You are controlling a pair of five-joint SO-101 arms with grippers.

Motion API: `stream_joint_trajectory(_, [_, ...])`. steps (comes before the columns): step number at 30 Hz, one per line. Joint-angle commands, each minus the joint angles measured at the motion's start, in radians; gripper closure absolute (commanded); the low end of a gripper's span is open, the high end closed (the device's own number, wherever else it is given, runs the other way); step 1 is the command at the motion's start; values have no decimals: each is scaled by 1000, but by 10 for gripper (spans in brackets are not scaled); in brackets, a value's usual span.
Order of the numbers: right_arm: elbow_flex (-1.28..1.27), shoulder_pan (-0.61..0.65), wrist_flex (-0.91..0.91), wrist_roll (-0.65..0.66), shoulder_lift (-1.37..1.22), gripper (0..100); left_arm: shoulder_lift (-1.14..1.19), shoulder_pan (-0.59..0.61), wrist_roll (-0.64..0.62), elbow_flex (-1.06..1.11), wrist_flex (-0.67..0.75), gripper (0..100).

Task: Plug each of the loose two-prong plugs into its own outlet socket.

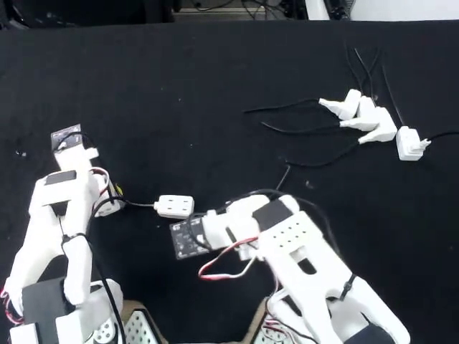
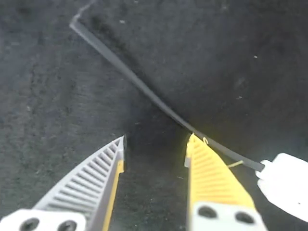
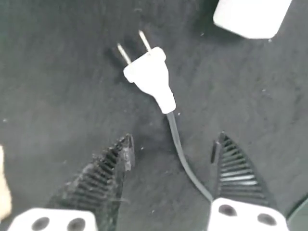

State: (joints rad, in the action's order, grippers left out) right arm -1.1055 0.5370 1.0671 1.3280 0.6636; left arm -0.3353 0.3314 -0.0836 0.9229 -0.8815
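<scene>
1. While the left jaws and the right jaws gape empty, the two-prong plug (image 3: 147,72) is seen on the desk (image 3: 57,72) before the right jaws — outlet socket (image 3: 250,17) just beyond.
2. Its body, not the cord (image 3: 179,150), should be gripped squarely.

White outlet socket (image 1: 174,206), plugs (image 1: 366,118) clustered apart, perhaps three

I can read no text, number or sign here. The dark board (image 1: 188,239) just beside the white outlet socket (image 1: 175,206), on its near side, carries pale specks too small to read. So does the second board (image 1: 66,137), well off to the socket's left.
</scene>
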Motion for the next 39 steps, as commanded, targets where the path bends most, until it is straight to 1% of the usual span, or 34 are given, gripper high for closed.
stream_joint_trajectory(1, [-47,52,-97,-14,-24,818,-17,21,-9,-59,-5,794])
stream_joint_trajectory(3, [-56,57,-141,-44,-61,835,-17,16,-9,-59,-5,794])
stream_joint_trajectory(6, [-8,55,-160,-98,-150,818,-17,15,-9,-59,-5,794])
stream_joint_trajectory(15, [199,55,-158,-104,-506,814,-17,21,-9,-56,-9,794])
stream_joint_trajectory(19, [206,55,-106,-103,-538,815,-17,21,-9,-54,-9,794])
stream_joint_trajectory(21, [200,55,-75,-107,-521,838,-17,21,-9,-56,-9,794])
stream_joint_trajectory(22, [200,52,-60,-112,-509,876,-17,21,-9,-56,-9,794])
stream_joint_trajectory(24, [203,20,-52,-166,-481,988,-17,21,-9,-56,-9,794])
stream_joint_trajectory(26, [205,-34,-54,-203,-438,972,-17,21,-9,-56,-9,794])
stream_joint_trajectory(27, [206,-63,-49,-204,-410,988,-17,21,-9,-56,-9,794])
stream_joint_trajectory(31, [176,-135,-8,-218,-237,988,-17,21,-9,-56,-11,794])
stream_joint_trajectory(33, [143,-140,5,-287,-116,988,-17,24,-9,-56,-11,794])
stream_joint_trajectory(35, [116,-137,2,-399,18,988,-17,31,-9,-58,-11,794])
stream_joint_trajectory(39, [84,-66,-57,-623,246,988,-49,28,-9,-50,-11,794])
